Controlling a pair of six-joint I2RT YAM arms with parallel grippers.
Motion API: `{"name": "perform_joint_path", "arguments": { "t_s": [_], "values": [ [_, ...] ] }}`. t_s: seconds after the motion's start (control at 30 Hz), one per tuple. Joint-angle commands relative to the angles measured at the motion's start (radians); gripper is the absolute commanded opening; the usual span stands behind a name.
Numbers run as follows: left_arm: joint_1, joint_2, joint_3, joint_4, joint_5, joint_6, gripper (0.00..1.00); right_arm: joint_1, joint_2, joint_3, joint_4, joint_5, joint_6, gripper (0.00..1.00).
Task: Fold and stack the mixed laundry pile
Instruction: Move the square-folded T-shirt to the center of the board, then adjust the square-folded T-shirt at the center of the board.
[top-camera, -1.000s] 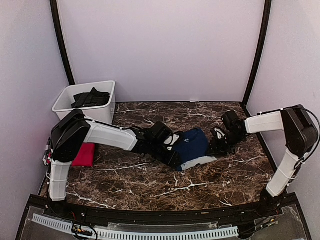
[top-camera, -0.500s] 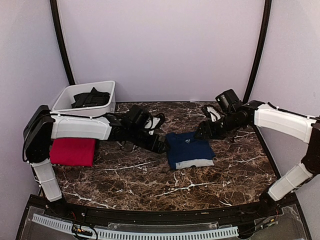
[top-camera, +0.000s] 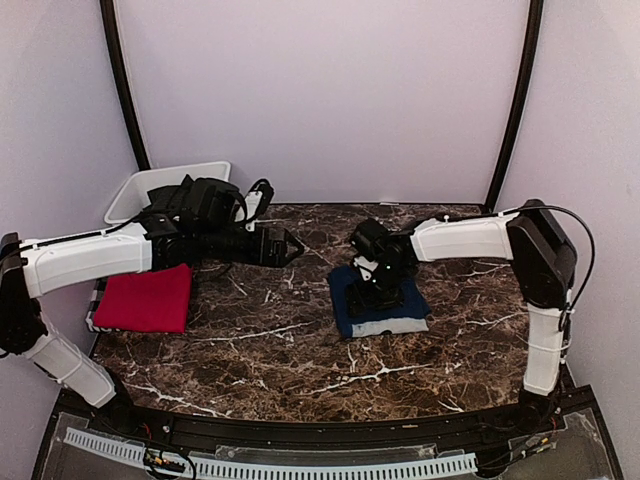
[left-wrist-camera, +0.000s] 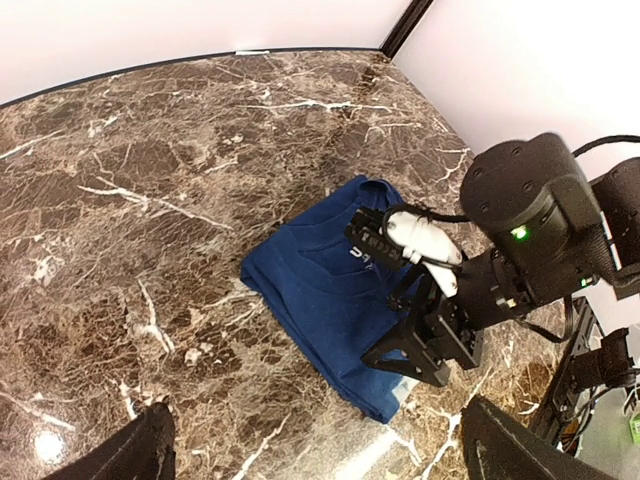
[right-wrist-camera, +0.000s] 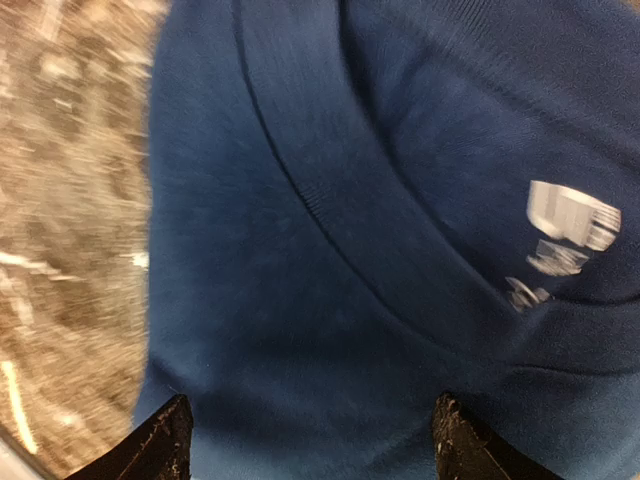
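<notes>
The left arm stretched high across the counter from the left, its gripper spread wide and empty above bare marble. The right arm bent inward, its gripper pointing down over the folded navy blue T-shirt at mid-counter, jaws parted with nothing between them (contact could not be told). The red T-shirt lay folded at the left edge, near the white bin. Pale lilac walls enclosed everything.

A: Top cam high behind the arm bases, looking down over the whole counter?
B: Yep. Left wrist mid-range, angled down; right wrist super close. Navy blue T-shirt in all three.
</notes>
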Motion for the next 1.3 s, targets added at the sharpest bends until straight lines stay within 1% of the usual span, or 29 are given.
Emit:
{"name": "perform_joint_path", "arguments": {
  "t_s": [0.0, 0.13, 0.2, 0.23, 0.3, 0.37, 0.43, 0.53, 0.6, 0.67, 0.7, 0.73, 0.77, 0.87, 0.93, 1.07, 1.27],
  "values": [
    [0.018, -0.022, -0.03, -0.031, -0.025, -0.015, 0.99, 0.015, 0.072, 0.009, -0.034, 0.035, 0.009, 0.79],
    [0.032, -0.019, -0.046, -0.041, -0.036, -0.034, 0.99, 0.031, 0.092, 0.01, -0.004, -0.022, -0.001, 0.77],
    [0.041, -0.002, -0.058, -0.053, -0.041, -0.066, 0.99, 0.044, 0.086, 0.008, 0.047, -0.119, 0.009, 0.77],
    [0.044, 0.011, -0.068, -0.033, -0.035, -0.101, 0.98, 0.045, 0.084, 0.01, 0.097, -0.172, 0.026, 0.77],
    [0.044, 0.033, -0.118, 0.032, 0.01, -0.164, 0.95, 0.044, 0.098, 0.046, 0.144, -0.251, 0.054, 0.77],
    [0.044, 0.061, -0.185, 0.087, 0.068, -0.234, 0.9, 0.051, 0.129, 0.113, 0.134, -0.268, 0.061, 0.76],
    [0.044, 0.089, -0.23, 0.159, 0.107, -0.291, 0.84, 0.057, 0.13, 0.163, 0.102, -0.244, 0.052, 0.75],
    [0.044, 0.088, -0.264, 0.186, 0.092, -0.34, 0.82, 0.083, 0.066, 0.186, 0.041, -0.106, 0.0, 0.74],
    [0.056, 0.06, -0.28, 0.178, 0.061, -0.348, 0.83, 0.114, 0.004, 0.17, 0.037, -0.049, -0.051, 0.73],
    [0.081, 0.041, -0.28, 0.149, 0.056, -0.35, 0.83, 0.147, -0.047, 0.132, 0.074, -0.022, -0.102, 0.71],
    [0.093, 0.031, -0.276, 0.143, 0.056, -0.351, 0.83, 0.16, -0.061, 0.118, 0.092, -0.025, -0.126, 0.69],
    [0.117, 0.025, -0.277, 0.112, 0.06, -0.353, 0.83, 0.17, -0.066, 0.11, 0.103, -0.03, -0.148, 0.66],
    [0.13, 0.015, -0.28, 0.105, 0.065, -0.355, 0.83, 0.178, -0.062, 0.107, 0.112, -0.031, -0.171, 0.63],
    [0.192, -0.004, -0.299, 0.092, 0.11, -0.367, 0.83, 0.197, -0.008, 0.134, 0.104, -0.025, -0.225, 0.48],
    [0.219, -0.011, -0.305, 0.086, 0.131, -0.365, 0.83, 0.216, 0.032, 0.167, 0.091, -0.014, -0.254, 0.41],
    [0.243, -0.015, -0.311, 0.084, 0.15, -0.36, 0.83, 0.238, 0.104, 0.227, 0.063, 0.014, -0.276, 0.38],
    [0.248, 0.007, -0.313, 0.103, 0.171, -0.361, 0.83, 0.256, 0.205, 0.255, 0.05, 0.055, -0.295, 0.41]
  ]
}}
